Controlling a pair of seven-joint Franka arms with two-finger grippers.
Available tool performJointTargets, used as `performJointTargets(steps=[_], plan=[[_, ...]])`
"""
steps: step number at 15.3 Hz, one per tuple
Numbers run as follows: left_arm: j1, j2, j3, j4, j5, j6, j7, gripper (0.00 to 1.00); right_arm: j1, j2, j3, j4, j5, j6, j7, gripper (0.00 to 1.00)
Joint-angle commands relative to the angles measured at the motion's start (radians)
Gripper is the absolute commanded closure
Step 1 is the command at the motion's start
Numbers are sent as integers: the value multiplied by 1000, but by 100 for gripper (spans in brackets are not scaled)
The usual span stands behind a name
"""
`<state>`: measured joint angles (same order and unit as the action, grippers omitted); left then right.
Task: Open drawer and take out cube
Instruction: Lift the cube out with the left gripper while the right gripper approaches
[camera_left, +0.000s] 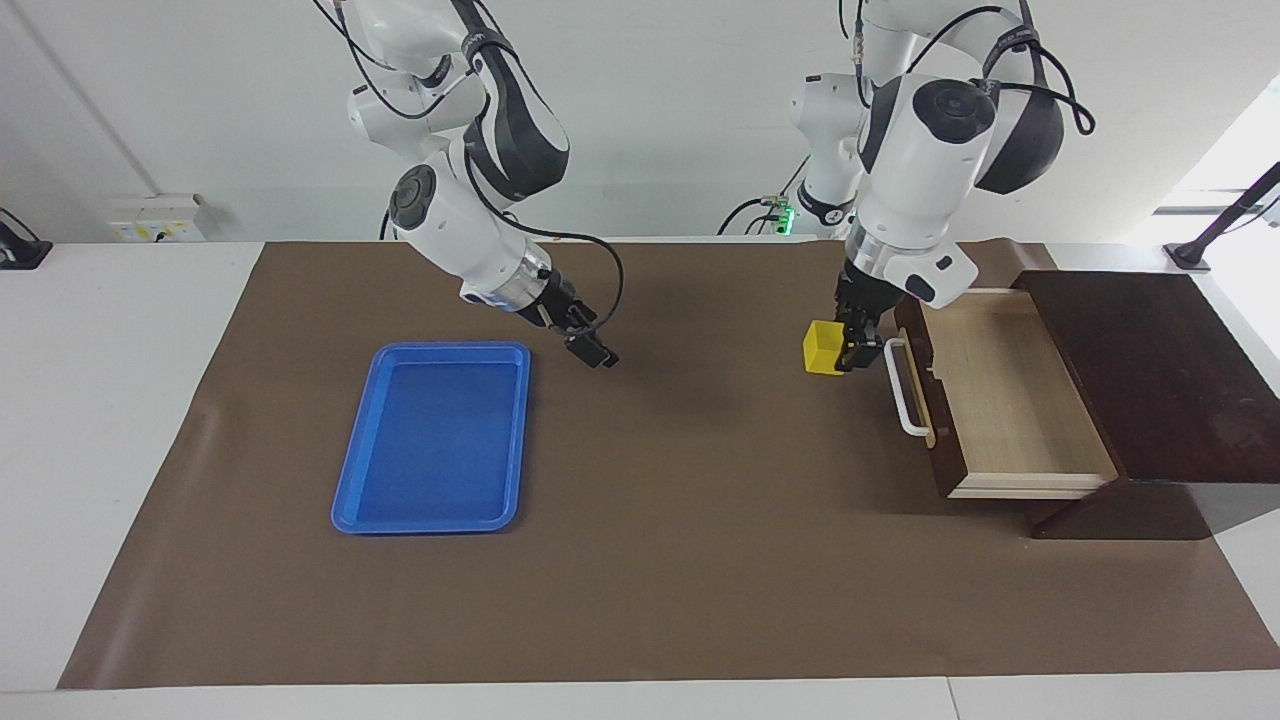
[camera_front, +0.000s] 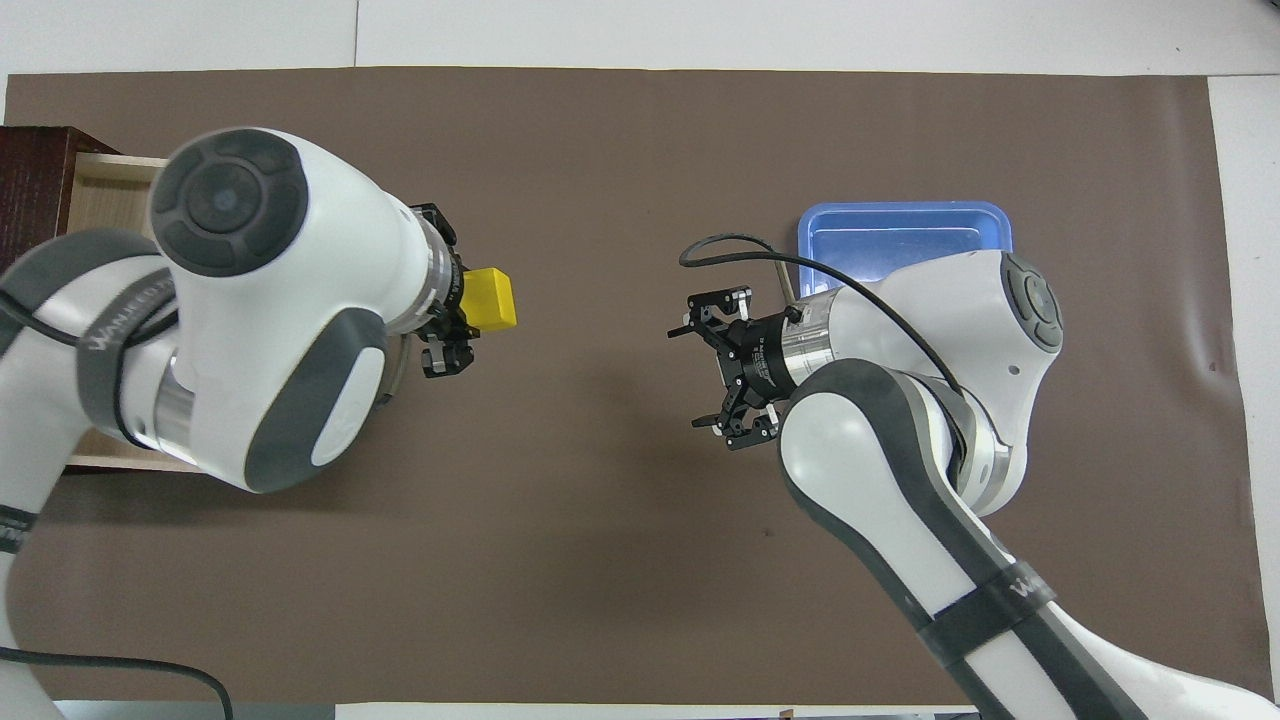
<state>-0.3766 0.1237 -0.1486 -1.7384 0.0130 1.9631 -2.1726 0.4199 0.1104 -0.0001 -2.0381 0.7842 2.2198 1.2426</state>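
1. Gripping the cube (camera_left: 824, 348) between its fingers, the left gripper (camera_left: 846, 352) hangs in the air over the brown mat (camera_left: 700, 560), just in front of the drawer's (camera_left: 1010, 400) white handle (camera_left: 906, 388).
2. The cube is small and bright yellow; it is lifted clear of the mat and sits outside the drawer, on the side of the gripper that faces the middle of the table.
3. In the overhead view the cube (camera_front: 487, 299) juts out past the left gripper (camera_front: 452, 318), whose wrist and arm cover most of the drawer (camera_front: 95, 190).
4. The drawer stands pulled out from the dark box (camera_left: 1150, 370) at the left arm's end of the table, and its pale wood floor lies bare.
5. The right gripper (camera_left: 590, 350) hovers over the mat with its fingers spread wide and nothing between them.
6. It hangs just off the corner of the blue tray (camera_left: 432, 437) that is nearest the robots and the table's middle.
7. In the overhead view the right gripper (camera_front: 722, 368) points toward the left gripper and the cube, with a stretch of bare mat between the two.
8. The blue tray (camera_front: 900, 235) lies flat on the mat toward the right arm's end of the table, partly covered from above by the right arm.
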Motion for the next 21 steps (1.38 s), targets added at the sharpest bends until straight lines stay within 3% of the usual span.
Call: performJointTargets(steps=[1,4,9,13,21], plan=[[-96,-44,18,-128,-13,95,-142,100,10,-21,-1,-31,53,23,23,0],[-143,-53,18,-164,-13,115,-231,100,72,14,-3,-30,61,66,24,0],[-223,-50,17,-191,-15,158,-299,100,76,87,-3,22,63,77,11,0],[-239,-70,17,-242,-15,175,-297,100,77,92,-3,45,81,72,15,0],[-249,-72,18,-245,-15,203,-312,100,94,95,-1,53,90,64,47,0]])
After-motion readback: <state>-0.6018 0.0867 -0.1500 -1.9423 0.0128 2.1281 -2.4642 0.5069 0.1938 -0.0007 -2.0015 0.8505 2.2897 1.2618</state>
